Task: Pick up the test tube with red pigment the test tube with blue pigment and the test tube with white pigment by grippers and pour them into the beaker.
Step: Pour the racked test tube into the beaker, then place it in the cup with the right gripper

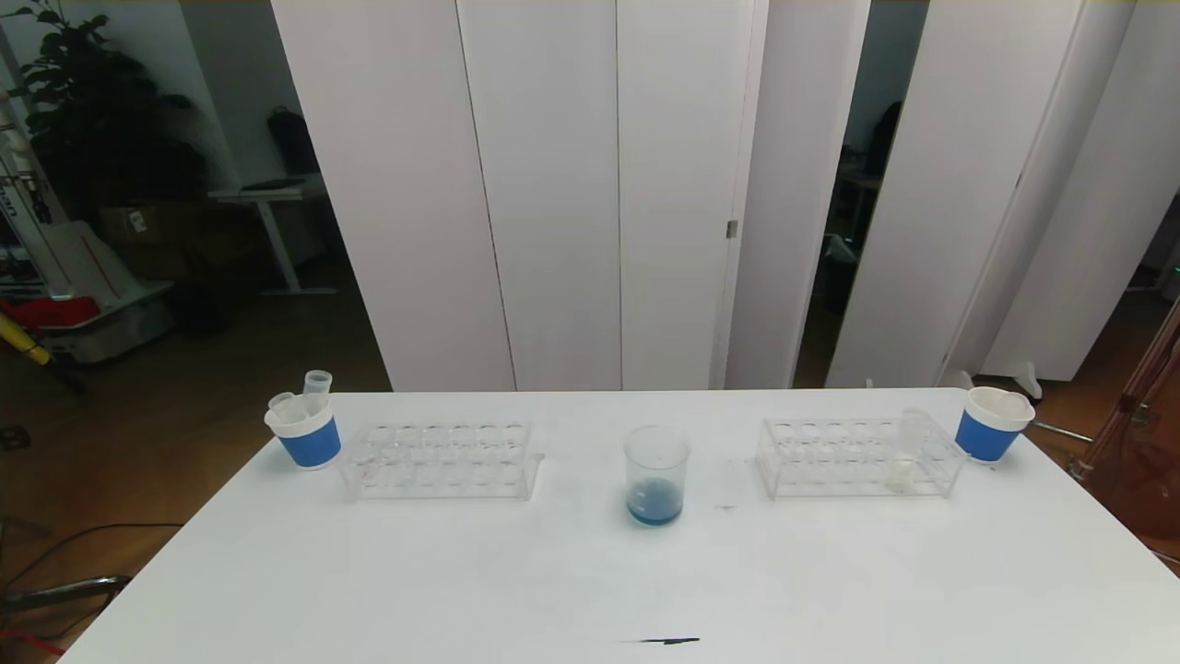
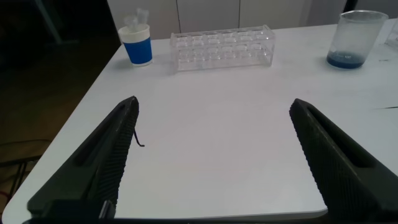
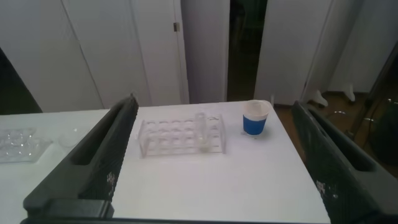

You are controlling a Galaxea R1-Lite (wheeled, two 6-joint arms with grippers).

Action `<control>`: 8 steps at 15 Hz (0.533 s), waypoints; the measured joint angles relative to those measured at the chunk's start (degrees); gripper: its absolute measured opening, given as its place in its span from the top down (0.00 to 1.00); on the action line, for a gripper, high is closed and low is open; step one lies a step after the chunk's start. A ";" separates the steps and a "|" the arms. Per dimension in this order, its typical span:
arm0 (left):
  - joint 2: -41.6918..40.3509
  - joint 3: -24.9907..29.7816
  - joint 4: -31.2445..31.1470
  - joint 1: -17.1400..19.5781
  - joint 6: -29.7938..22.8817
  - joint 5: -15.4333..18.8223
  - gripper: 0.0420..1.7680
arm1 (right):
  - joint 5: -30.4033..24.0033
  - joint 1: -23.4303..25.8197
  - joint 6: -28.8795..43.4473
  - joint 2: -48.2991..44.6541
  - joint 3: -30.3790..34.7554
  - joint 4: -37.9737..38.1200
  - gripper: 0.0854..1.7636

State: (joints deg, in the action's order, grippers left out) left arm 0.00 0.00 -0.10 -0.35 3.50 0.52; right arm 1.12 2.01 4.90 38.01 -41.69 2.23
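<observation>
Jaws of both grippers stand wide apart and hold nothing. The left gripper [image 2: 214, 162], with its dark ribbed fingers [image 2: 106, 162], hangs over the near left stretch of the smooth white desk [image 1: 461, 590], well short of the clear cylindrical glass beaker with the flared rim [image 1: 656, 475]. The right gripper [image 3: 211, 162] is pulled back on the beaker's other side, aimed at the right-hand rack; neither arm shows in the head view, so both look parked rather than working.

The beaker sits mid-desk between the two racks, probably so either arm can reach it for pouring. A shallow pool of blue liquid lies in its bottom, which suggests the blue pigment has already gone in.

To the beaker's left lies a clear plastic test-tube rack with rows of round holes [image 1: 441, 459]; no filled tube shows in it. Beyond that rack, farther left, stands a white paper cup with a blue band [image 1: 304, 429] holding clear empty tubes [image 1: 316, 381], likely a drop-off for used ones.

To the beaker's right a matching clear rack [image 1: 859, 456] keeps the small clear round-bottomed test tube with whitish-cream pigment [image 1: 903, 458] upright near its far right end, so its contents stay level and its top is free to grasp. Past that rack, farthest from the beaker, is a second blue-banded paper cup [image 1: 991, 424]. No tube with red or blue pigment can be made out.
</observation>
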 joint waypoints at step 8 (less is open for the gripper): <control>0.00 0.00 0.02 0.02 0.00 0.00 0.02 | -0.07 1.90 -0.96 29.33 -6.12 -19.35 0.01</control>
State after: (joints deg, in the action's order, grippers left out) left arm 0.00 0.00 -0.07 -0.33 3.50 0.52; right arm 1.05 3.91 3.94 67.34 -47.81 -17.12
